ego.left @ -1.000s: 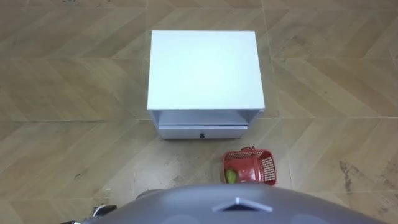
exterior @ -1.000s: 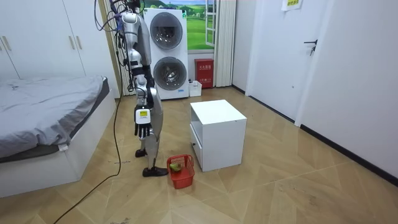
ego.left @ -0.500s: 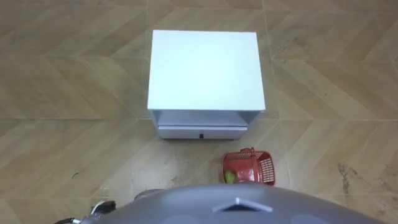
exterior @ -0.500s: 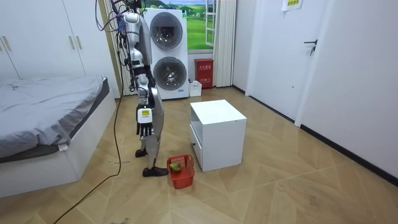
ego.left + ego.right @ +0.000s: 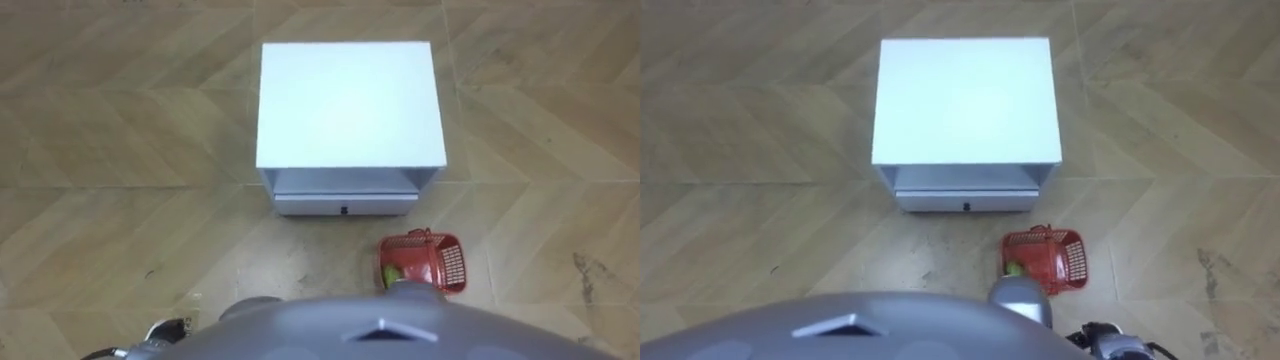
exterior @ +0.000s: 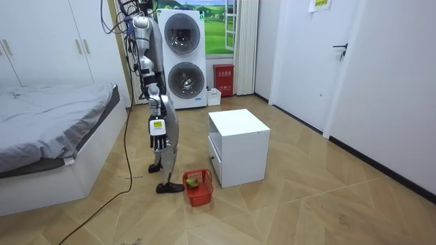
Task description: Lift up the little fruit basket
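Floor: pale wooden herringbone floor (image 5: 100, 150) lay all round the white cube-shaped cabinet (image 5: 348, 105).
Bed: a low bed with grey bedding (image 6: 48, 116) stood well away from the cabinet, behind the robot, at the room view's left.
Washers: two white front-loading machines (image 6: 182, 58), one stacked on the other, stood against the wall beyond the cabinet.
Cabinet: it had a plain flat top and a shut white drawer (image 5: 345, 205) low in the front, facing the robot.
Robot: it stood upright on the cabinet's drawer side, facing it.
Basket: the red plastic mesh fruit basket (image 5: 452, 262) sat on the floor just off the cabinet's front right corner – apart from both hands.
Right hand (image 6: 157, 141): it hung at the robot's side, fingers loose and pointing down, holding nothing.
Left hand (image 5: 163, 331): a bit of it showed well in front of the cabinet – its state could not be told.
Fruit: one small round green fruit (image 5: 391, 274) lay in the basket's end farther from the cabinet.
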You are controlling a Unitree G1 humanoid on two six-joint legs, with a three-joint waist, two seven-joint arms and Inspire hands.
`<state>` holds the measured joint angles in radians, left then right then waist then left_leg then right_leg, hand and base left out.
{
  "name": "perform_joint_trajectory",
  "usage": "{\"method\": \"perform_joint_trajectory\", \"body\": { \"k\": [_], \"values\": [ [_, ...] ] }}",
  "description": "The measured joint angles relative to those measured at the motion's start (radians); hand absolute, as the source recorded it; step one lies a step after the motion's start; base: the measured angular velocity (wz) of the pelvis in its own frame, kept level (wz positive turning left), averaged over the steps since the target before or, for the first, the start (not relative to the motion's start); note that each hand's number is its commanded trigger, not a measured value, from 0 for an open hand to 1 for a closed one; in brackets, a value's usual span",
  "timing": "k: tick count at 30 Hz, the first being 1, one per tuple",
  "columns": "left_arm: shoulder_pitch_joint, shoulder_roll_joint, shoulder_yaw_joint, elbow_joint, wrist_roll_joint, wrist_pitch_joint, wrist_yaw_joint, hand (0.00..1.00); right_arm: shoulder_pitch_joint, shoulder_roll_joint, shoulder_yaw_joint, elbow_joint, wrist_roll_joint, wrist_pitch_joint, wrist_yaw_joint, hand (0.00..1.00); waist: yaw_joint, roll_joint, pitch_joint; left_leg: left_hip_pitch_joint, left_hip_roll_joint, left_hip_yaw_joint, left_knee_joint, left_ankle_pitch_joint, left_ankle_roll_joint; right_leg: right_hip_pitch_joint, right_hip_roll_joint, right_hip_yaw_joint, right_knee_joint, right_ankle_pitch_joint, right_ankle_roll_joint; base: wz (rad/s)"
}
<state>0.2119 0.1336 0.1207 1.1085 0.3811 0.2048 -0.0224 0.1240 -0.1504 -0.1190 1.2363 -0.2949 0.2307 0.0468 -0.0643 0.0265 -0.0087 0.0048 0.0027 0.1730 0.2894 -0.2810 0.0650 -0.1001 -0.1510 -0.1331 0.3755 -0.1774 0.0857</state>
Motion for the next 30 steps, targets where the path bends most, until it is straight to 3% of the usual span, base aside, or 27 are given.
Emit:
{"method": "perform_joint_trajectory", "body": {
  "k": [1, 2, 4, 5, 7, 9, 10, 11, 12, 13, 14, 15, 16, 17, 18, 19, 20, 21, 22, 24, 25, 26, 27, 28, 29, 30],
  "values": [
    [-0.008, 0.009, 0.021, 0.000, 0.014, -0.014, -0.001, 0.00, 0.002, 0.003, -0.031, 0.001, 0.012, 0.000, -0.005, 0.00, -0.019, -0.009, 0.0087, -0.024, -0.009, 0.044, 0.030, -0.007, 0.011, -0.044, -0.042, -0.022, 0.212, -0.056, -0.015, 0.73],
    [-0.002, 0.021, 0.024, -0.010, 0.024, -0.026, -0.001, 0.00, 0.018, 0.001, -0.041, 0.008, 0.047, 0.012, -0.020, 0.00, -0.003, -0.036, 0.0114, -0.024, -0.031, 0.068, 0.039, -0.011, 0.021, -0.063, -0.076, -0.007, 0.435, -0.073, -0.024, 0.64],
    [0.004, 0.028, 0.024, -0.016, 0.023, -0.028, -0.001, 0.00, 0.004, -0.015, -0.040, 0.007, 0.096, 0.007, -0.056, 0.00, 0.031, -0.054, 0.0105, -0.055, -0.042, 0.099, 0.077, -0.024, 0.040, -0.064, -0.091, 0.020, 0.657, -0.054, -0.043, -0.09],
    [0.008, 0.027, 0.029, -0.015, 0.023, -0.022, -0.004, 0.00, -0.028, -0.027, -0.040, 0.003, 0.117, -0.012, -0.080, 0.00, 0.046, -0.057, 0.0052, -0.097, -0.040, 0.109, 0.102, -0.026, 0.044, -0.043, -0.096, 0.019, 0.700, -0.021, -0.052, -0.29],
    [-0.003, 0.037, 0.043, -0.001, 0.013, -0.024, -0.002, 0.00, -0.081, -0.030, -0.038, 0.001, 0.176, -0.043, -0.105, 0.00, 0.047, -0.060, 0.0009, -0.176, -0.024, 0.114, 0.153, -0.025, 0.046, 0.013, -0.113, -0.002, 0.679, 0.037, -0.048, -0.21],
    [-0.025, 0.051, 0.059, 0.011, 0.000, -0.024, 0.012, 0.00, -0.148, -0.022, -0.013, -0.002, 0.227, -0.073, -0.119, 0.00, 0.048, -0.069, -0.0004, -0.270, 0.011, 0.115, 0.228, -0.025, 0.047, 0.073, -0.134, -0.020, 0.550, 0.097, -0.039, -0.30],
    [-0.044, 0.063, 0.069, 0.012, -0.009, -0.025, 0.021, 0.00, -0.198, -0.011, 0.022, -0.003, 0.251, -0.089, -0.128, 0.00, 0.050, -0.079, 0.0036, -0.348, 0.049, 0.109, 0.312, -0.026, 0.048, 0.111, -0.141, -0.033, 0.412, 0.138, -0.028, -0.35],
    [-0.069, 0.081, 0.071, 0.015, -0.018, -0.033, 0.033, 0.00, -0.249, 0.003, 0.046, -0.006, 0.264, -0.107, -0.139, 0.00, 0.049, -0.080, 0.0197, -0.471, 0.103, 0.064, 0.479, -0.028, 0.053, 0.140, -0.114, -0.056, 0.305, 0.114, 0.016, -0.24],
    [-0.085, 0.086, 0.070, 0.019, -0.018, -0.041, 0.039, 0.00, -0.274, 0.009, 0.054, -0.011, 0.268, -0.114, -0.146, 0.00, 0.052, -0.067, 0.0352, -0.550, 0.109, 0.029, 0.568, -0.033, 0.049, 0.145, -0.077, -0.072, 0.286, 0.067, 0.041, 0.16],
    [-0.130, 0.076, 0.060, 0.036, -0.017, -0.065, 0.043, 0.00, -0.275, -0.005, 0.043, -0.025, 0.278, -0.130, -0.163, 0.00, 0.041, -0.074, 0.0136, -0.663, 0.031, -0.013, 0.578, -0.028, 0.053, 0.104, -0.067, -0.061, 0.294, -0.032, 0.036, 0.43],
    [-0.165, 0.056, 0.031, 0.045, -0.025, -0.088, 0.041, 0.00, -0.295, -0.038, 0.021, -0.028, 0.291, -0.132, -0.180, 0.00, 0.040, -0.059, -0.0160, -0.750, -0.039, -0.022, 0.556, 0.005, 0.125, 0.042, -0.061, -0.033, 0.387, -0.137, 0.054, 0.33],
    [-0.180, 0.065, 0.020, 0.052, -0.042, -0.097, 0.045, 0.00, -0.314, -0.038, 0.019, -0.026, 0.297, -0.132, -0.192, 0.00, 0.056, -0.072, -0.0038, -0.784, -0.039, -0.005, 0.600, -0.031, 0.140, 0.012, -0.077, -0.030, 0.488, -0.163, 0.059, 0.42],
    [-0.231, 0.088, -0.001, 0.072, -0.076, -0.100, 0.071, 0.00, -0.326, -0.034, 0.017, -0.027, 0.322, -0.144, -0.210, 0.00, 0.057, -0.118, 0.0083, -0.857, -0.035, 0.048, 0.707, -0.072, 0.163, -0.013, -0.112, -0.025, 0.655, -0.186, 0.054, 0.23],
    [-0.259, 0.092, -0.023, 0.075, -0.096, -0.103, 0.104, 0.00, -0.339, -0.039, 0.013, -0.035, 0.335, -0.148, -0.223, 0.00, 0.074, -0.140, 0.0152, -0.927, -0.022, 0.066, 0.817, -0.119, 0.163, -0.034, -0.123, -0.005, 0.764, -0.216, 0.045, 0.19],
    [-0.262, 0.091, -0.027, 0.081, -0.101, -0.104, 0.114, 0.00, -0.349, -0.040, 0.012, -0.044, 0.332, -0.155, -0.228, 0.00, 0.080, -0.143, 0.0161, -0.957, -0.009, 0.073, 0.864, -0.135, 0.165, -0.043, -0.124, 0.001, 0.805, -0.256, 0.043, -0.24],
    [-0.261, 0.090, -0.041, 0.094, -0.129, -0.102, 0.123, 0.00, -0.362, -0.035, 0.009, -0.082, 0.326, -0.171, -0.234, 0.00, 0.086, -0.136, 0.0204, -0.993, 0.002, 0.074, 0.946, -0.166, 0.156, -0.065, -0.137, 0.009, 0.883, -0.328, 0.039, -0.22],
    [-0.252, 0.093, -0.051, 0.098, -0.153, -0.099, 0.130, 0.00, -0.358, -0.032, 0.009, -0.112, 0.326, -0.179, -0.235, 0.00, 0.080, -0.139, 0.0203, -1.015, 0.001, 0.082, 1.003, -0.188, 0.141, -0.087, -0.167, 0.014, 0.981, -0.361, 0.028, 0.00],
    [-0.242, 0.099, -0.077, 0.100, -0.169, -0.109, 0.141, 0.00, -0.361, -0.033, 0.007, -0.129, 0.327, -0.178, -0.238, 0.00, 0.068, -0.143, 0.0228, -1.033, -0.002, 0.097, 1.052, -0.204, 0.113, -0.112, -0.195, 0.024, 1.078, -0.373, 0.020, 0.17],
    [-0.243, 0.102, -0.092, 0.105, -0.183, -0.118, 0.148, 0.00, -0.361, -0.035, 0.004, -0.142, 0.327, -0.177, -0.245, 0.00, 0.067, -0.144, 0.0249, -1.044, -0.002, 0.103, 1.074, -0.213, 0.094, -0.125, -0.204, 0.029, 1.123, -0.376, 0.020, 0.31],
    [-0.250, 0.106, -0.116, 0.126, -0.225, -0.135, 0.170, 0.00, -0.361, -0.037, -0.014, -0.178, 0.327, -0.177, -0.274, 0.00, 0.043, -0.154, 0.0343, -1.078, -0.017, 0.120, 1.127, -0.225, 0.027, -0.167, -0.241, 0.054, 1.240, -0.381, 0.010, 0.31],
    [-0.247, 0.105, -0.128, 0.130, -0.248, -0.144, 0.184, 0.00, -0.363, -0.040, -0.025, -0.200, 0.328, -0.177, -0.289, 0.00, 0.031, -0.162, 0.0432, -1.114, -0.031, 0.113, 1.194, -0.240, -0.008, -0.196, -0.264, 0.071, 1.310, -0.385, 0.003, -0.17],
    [-0.226, 0.105, -0.134, 0.138, -0.263, -0.154, 0.192, 0.00, -0.369, -0.043, -0.032, -0.225, 0.328, -0.178, -0.296, 0.00, 0.048, -0.128, 0.0373, -1.136, -0.054, 0.022, 1.300, -0.286, 0.018, -0.234, -0.270, 0.094, 1.403, -0.387, 0.003, -0.45],
    [-0.218, 0.108, -0.138, 0.154, -0.268, -0.166, 0.197, 0.00, -0.372, -0.044, -0.033, -0.239, 0.327, -0.182, -0.300, 0.00, 0.051, -0.122, 0.0379, -1.152, -0.064, 0.016, 1.335, -0.296, 0.042, -0.250, -0.273, 0.104, 1.453, -0.388, 0.005, -0.71],
    [-0.208, 0.121, -0.154, 0.186, -0.279, -0.182, 0.218, 0.00, -0.374, -0.038, -0.032, -0.250, 0.340, -0.190, -0.306, 0.00, 0.053, -0.140, 0.0386, -1.175, -0.107, 0.018, 1.382, -0.308, 0.065, -0.260, -0.290, 0.136, 1.528, -0.401, 0.018, -0.06],
    [-0.213, 0.127, -0.184, 0.204, -0.307, -0.198, 0.241, 0.00, -0.372, -0.037, -0.036, -0.263, 0.361, -0.190, -0.318, 0.00, 0.018, -0.153, 0.0389, -1.195, -0.142, 0.021, 1.412, -0.316, 0.080, -0.247, -0.299, 0.146, 1.574, -0.404, 0.023, 0.29],
    [-0.218, 0.128, -0.199, 0.217, -0.314, -0.208, 0.251, 0.00, -0.370, -0.037, -0.045, -0.270, 0.365, -0.190, -0.328, 0.00, 0.006, -0.157, 0.0394, -1.203, -0.143, 0.027, 1.425, -0.318, 0.083, -0.247, -0.299, 0.148, 1.593, -0.403, 0.023, 0.69]
  ]
}}
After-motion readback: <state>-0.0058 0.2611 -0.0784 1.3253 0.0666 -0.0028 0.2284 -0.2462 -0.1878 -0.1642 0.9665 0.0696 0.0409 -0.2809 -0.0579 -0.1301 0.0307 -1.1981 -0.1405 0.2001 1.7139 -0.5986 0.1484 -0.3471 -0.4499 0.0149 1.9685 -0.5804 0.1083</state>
